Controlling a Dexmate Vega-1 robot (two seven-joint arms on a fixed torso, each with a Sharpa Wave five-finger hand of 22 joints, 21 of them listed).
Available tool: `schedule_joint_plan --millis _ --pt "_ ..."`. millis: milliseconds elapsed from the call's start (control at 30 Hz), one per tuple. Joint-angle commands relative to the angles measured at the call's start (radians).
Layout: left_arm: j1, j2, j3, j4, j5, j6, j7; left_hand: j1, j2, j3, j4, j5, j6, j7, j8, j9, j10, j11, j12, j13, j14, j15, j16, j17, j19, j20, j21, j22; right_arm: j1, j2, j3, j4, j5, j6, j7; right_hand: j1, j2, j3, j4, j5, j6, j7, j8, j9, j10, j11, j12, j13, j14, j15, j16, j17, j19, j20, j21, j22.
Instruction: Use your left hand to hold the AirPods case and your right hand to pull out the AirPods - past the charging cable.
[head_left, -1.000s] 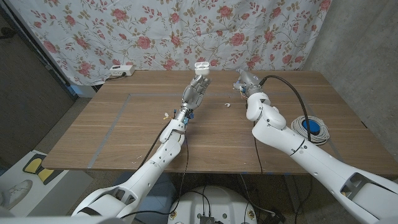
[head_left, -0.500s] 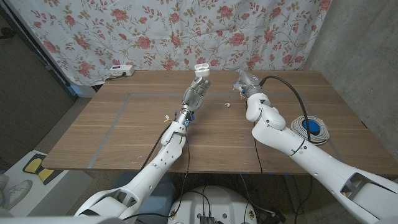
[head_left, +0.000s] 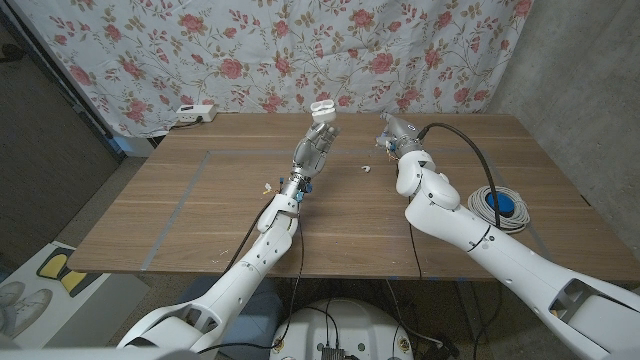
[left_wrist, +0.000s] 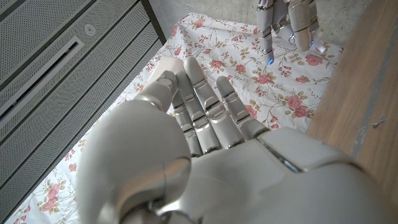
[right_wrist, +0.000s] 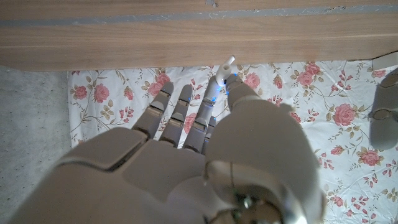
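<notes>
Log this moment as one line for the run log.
left robot hand: holds open earbud case raised | right robot hand: pinches one earbud | another earbud: on table

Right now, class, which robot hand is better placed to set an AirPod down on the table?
Right: the right robot hand pinches a white AirPod; the left robot hand holds up the open AirPods case.

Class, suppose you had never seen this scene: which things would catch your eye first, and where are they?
First, the left hand raised over the far middle of the wooden table, holding up the open white AirPods case. Next, the right hand lifted beside it, pinching a small white AirPod. Then the coiled cable near the table's right edge.
</notes>
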Motion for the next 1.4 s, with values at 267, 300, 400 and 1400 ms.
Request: schedule_joint_plan --millis 267,300,400,1400 --pt "-0.024 0.004 -0.01 0.028 -0.009 0.014 -0.019 -0.001 0.009 0.011 0.007 0.004 0.008 0.002 0.117 0.266 -0.003 0.001 0.003 0.003 0.002 0.002 -0.003 0.005 -0.004 0.001 0.007 0.0 0.011 0.034 -0.017 0.051 0.002 0.002 -0.034 0.01 0.003 0.003 0.006 0.005 -0.007 0.005 -0.01 0.004 0.001 -0.008 0.014 0.001 0.008 -0.127 -0.004 0.003 0.013 -0.004 0.002 0.003" --pt "-0.024 0.0 -0.012 0.032 -0.014 0.014 -0.021 -0.002 0.01 0.011 0.008 0.005 0.009 0.003 0.118 0.265 -0.002 0.002 0.002 0.002 0.002 0.002 -0.003 0.005 -0.004 0.001 0.007 0.0 0.014 0.039 -0.017 0.06 0.005 0.003 -0.036 0.01 0.003 0.003 0.006 0.005 -0.007 0.005 -0.01 0.004 0.001 -0.008 0.014 0.001 0.008 -0.128 -0.004 0.003 0.013 -0.004 0.002 0.003" --pt "-0.022 -0.007 -0.009 0.039 -0.015 0.016 -0.017 -0.002 0.009 0.011 0.007 0.004 0.011 0.002 0.118 0.264 -0.005 0.003 0.001 0.002 0.002 0.0 -0.004 0.004 -0.004 0.001 0.007 0.0 0.02 0.044 -0.018 0.079 0.008 0.014 -0.039 0.009 0.003 0.003 0.006 0.005 -0.008 0.004 -0.01 0.004 0.0 -0.008 0.014 0.0 0.008 -0.128 -0.005 0.003 0.013 -0.004 0.002 0.003" --pt "0.011 0.041 0.016 -0.034 -0.018 0.105 -0.012 0.0 0.009 0.012 0.007 0.005 0.014 0.004 0.123 0.257 -0.005 0.002 0.002 0.001 0.0 0.001 -0.003 0.005 -0.005 0.001 0.008 0.0 0.014 0.108 -0.022 0.15 0.028 0.027 -0.078 0.007 0.001 0.001 0.007 0.004 0.012 0.0 -0.002 0.004 0.002 -0.011 0.023 -0.008 0.013 -0.138 -0.008 0.004 0.01 0.0 -0.002 0.003"
